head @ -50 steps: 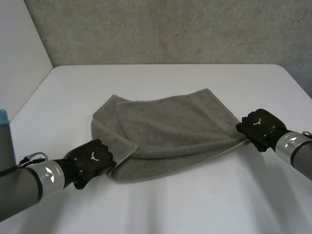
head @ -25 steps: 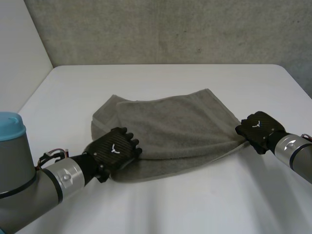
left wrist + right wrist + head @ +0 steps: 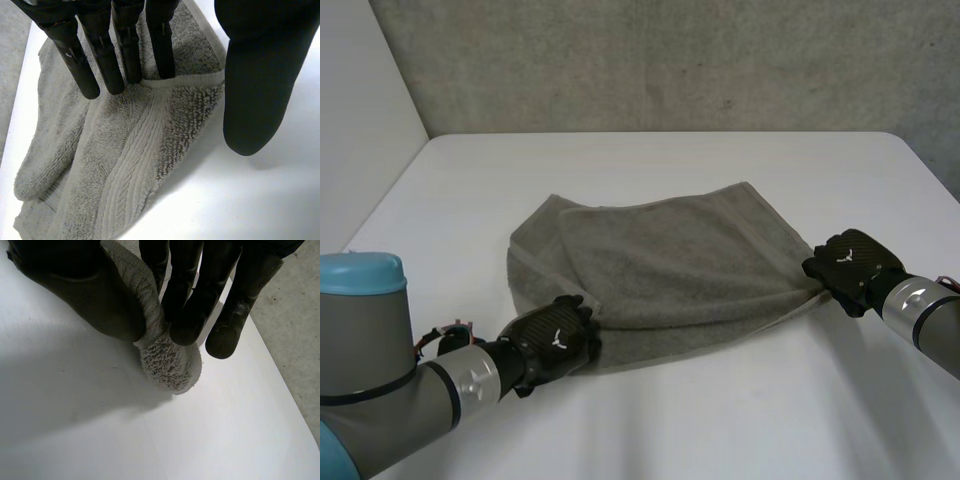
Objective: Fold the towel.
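Note:
A grey towel [image 3: 670, 262] lies folded over in the middle of the white table, its top layer set back from the lower one. My left hand [image 3: 556, 344] rests at the towel's front left corner. In the left wrist view its straight fingers [image 3: 121, 57] lie on the towel [image 3: 130, 165] beside a hem, and the thumb [image 3: 255, 85] stands apart over the bare table, so the hand is open. My right hand [image 3: 850, 262] is at the towel's right corner. There the thumb [image 3: 85, 287] and curled fingers [image 3: 192, 302] pinch the bunched corner [image 3: 167, 362].
The white table [image 3: 720, 420] stretches wide in front of and behind the towel. A grey wall [image 3: 670, 60] runs along its far edge, and a white wall [image 3: 360, 110] closes the left side. My left arm's blue-capped joint [image 3: 360, 275] rises at the front left.
My left hand let go of the front left corner, went forward onto the towel with fingers straightened, then drew back a little. The right hand kept its pinch and stayed put.

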